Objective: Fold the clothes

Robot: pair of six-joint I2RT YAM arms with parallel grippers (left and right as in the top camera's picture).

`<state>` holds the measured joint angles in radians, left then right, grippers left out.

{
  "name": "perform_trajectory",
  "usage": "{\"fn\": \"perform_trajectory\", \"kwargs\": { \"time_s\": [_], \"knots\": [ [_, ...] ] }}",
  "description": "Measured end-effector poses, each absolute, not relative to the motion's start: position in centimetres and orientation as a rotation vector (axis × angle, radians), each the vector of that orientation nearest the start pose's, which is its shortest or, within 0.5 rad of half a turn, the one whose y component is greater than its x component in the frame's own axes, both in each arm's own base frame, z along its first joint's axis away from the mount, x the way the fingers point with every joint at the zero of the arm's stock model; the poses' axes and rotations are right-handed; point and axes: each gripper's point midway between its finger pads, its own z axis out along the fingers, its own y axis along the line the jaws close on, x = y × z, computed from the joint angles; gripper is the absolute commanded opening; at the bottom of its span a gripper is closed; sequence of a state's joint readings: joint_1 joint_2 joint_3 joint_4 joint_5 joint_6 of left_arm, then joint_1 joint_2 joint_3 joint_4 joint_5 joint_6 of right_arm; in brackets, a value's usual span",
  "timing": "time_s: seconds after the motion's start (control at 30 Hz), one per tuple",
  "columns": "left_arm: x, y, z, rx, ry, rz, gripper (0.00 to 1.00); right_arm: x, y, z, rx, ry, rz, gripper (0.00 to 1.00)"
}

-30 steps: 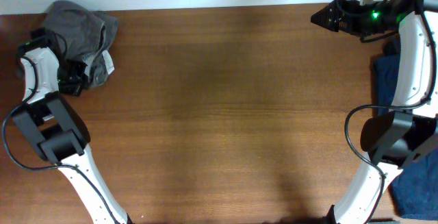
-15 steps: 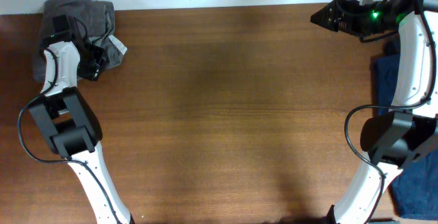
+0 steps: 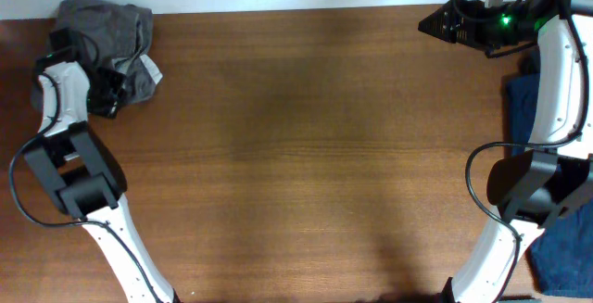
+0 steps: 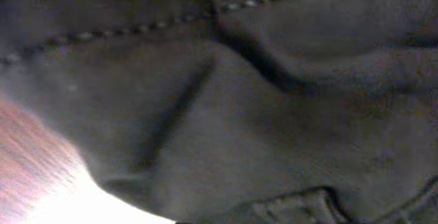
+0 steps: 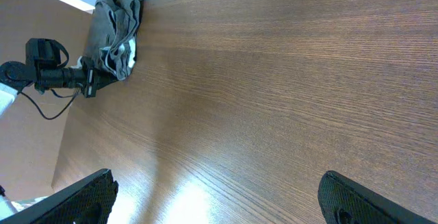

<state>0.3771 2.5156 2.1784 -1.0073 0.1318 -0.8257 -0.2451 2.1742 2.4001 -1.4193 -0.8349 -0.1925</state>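
Observation:
The clothes (image 3: 107, 27) are one crumpled mid-grey garment at the table's far left corner, with a small white label (image 3: 154, 71) on the right edge. My left gripper (image 3: 107, 96) is at the garment's lower edge, shut on the cloth. Grey fabric with stitched seams (image 4: 239, 114) fills the left wrist view and hides the fingers. My right gripper (image 3: 431, 23) hovers at the far right corner, open and empty. Its two dark fingertips (image 5: 89, 196) frame bare wood, and the right wrist view shows the clothes (image 5: 116, 29) far off.
Dark blue garments (image 3: 521, 108) lie off the table's right edge, with more blue cloth (image 3: 561, 257) lower down. The brown wooden table (image 3: 306, 155) stretches between the two arms. A white wall runs along the far edge.
My left gripper swung right and then back left, keeping hold of the grey garment, whose bunched shape shifted with it. The right arm has not moved.

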Motion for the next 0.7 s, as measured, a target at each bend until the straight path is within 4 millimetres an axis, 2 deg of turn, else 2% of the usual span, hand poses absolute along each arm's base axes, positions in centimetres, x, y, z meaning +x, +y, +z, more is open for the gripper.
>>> {"fn": "perform_trajectory", "kwargs": {
  "time_s": [0.03, 0.13, 0.17, 0.27, 0.4, 0.7],
  "knots": [
    [50.9, 18.1, 0.6, -1.641, 2.438, -0.261, 0.16, 48.2, 1.1, 26.8, -0.141, 2.445, 0.956, 0.99],
    [50.8, 18.4, 0.6, -1.622, 2.447, -0.270, 0.45, 48.2, 1.1, 26.8, -0.140, 2.445, 0.956, 0.99],
    [50.8, 18.4, 0.6, -1.621, 2.446, -0.274, 0.49, 48.2, 1.1, 26.8, -0.140, 2.445, 0.956, 0.99],
    [51.3, 17.8, 0.9, -1.591, 2.455, -0.335, 0.59, 48.4, 0.8, 26.7, -0.140, 2.449, 0.927, 0.98],
    [51.8, 16.8, 1.3, -1.528, 2.486, -0.425, 0.63, 48.5, 0.4, 26.3, -0.132, 2.466, 0.892, 0.99],
    [52.6, 13.3, 2.7, -1.397, 2.533, -0.728, 0.86, 49.2, -0.3, 26.2, -0.097, 2.467, 0.839, 0.99]
  ]
}}
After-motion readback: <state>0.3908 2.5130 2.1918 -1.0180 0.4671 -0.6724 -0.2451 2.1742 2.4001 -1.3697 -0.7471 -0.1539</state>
